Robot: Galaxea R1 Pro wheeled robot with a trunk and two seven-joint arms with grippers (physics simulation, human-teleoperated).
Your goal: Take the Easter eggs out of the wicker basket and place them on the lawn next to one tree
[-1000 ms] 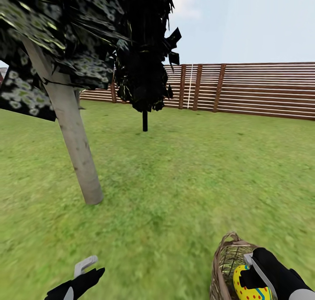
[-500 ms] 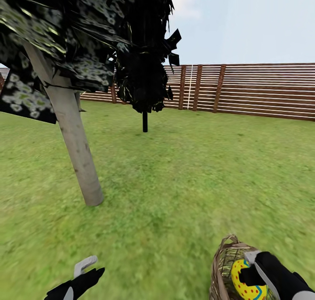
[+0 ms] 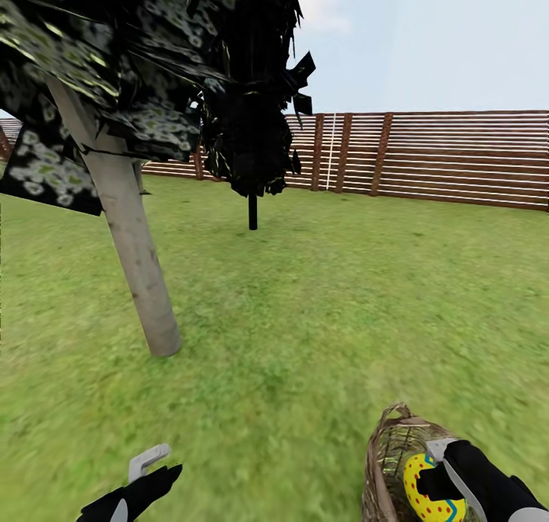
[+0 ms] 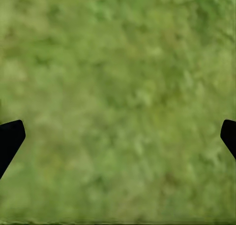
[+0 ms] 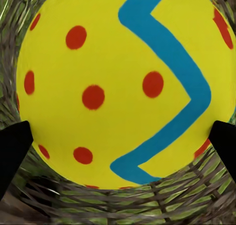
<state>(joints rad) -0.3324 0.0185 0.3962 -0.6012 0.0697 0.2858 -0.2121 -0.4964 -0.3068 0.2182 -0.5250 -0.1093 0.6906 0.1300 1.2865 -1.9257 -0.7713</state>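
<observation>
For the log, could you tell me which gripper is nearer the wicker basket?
Right. The right gripper reaches into the wicker basket at a yellow egg; the left gripper hangs over bare lawn, well aside.

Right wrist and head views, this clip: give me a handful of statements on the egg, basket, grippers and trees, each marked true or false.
1. The right gripper is down inside the wicker basket. True.
2. The yellow egg between the right fingertips has green stripes. False: it carries red spots and a blue zigzag band.
3. The left gripper holds an egg. False: its fingertips are spread with only lawn between them.
4. The leaning pale trunk stands nearer the robot than the black tree. True.
5. The basket sits against the fence. False: it is on grass near the robot, far from the fence.
</observation>
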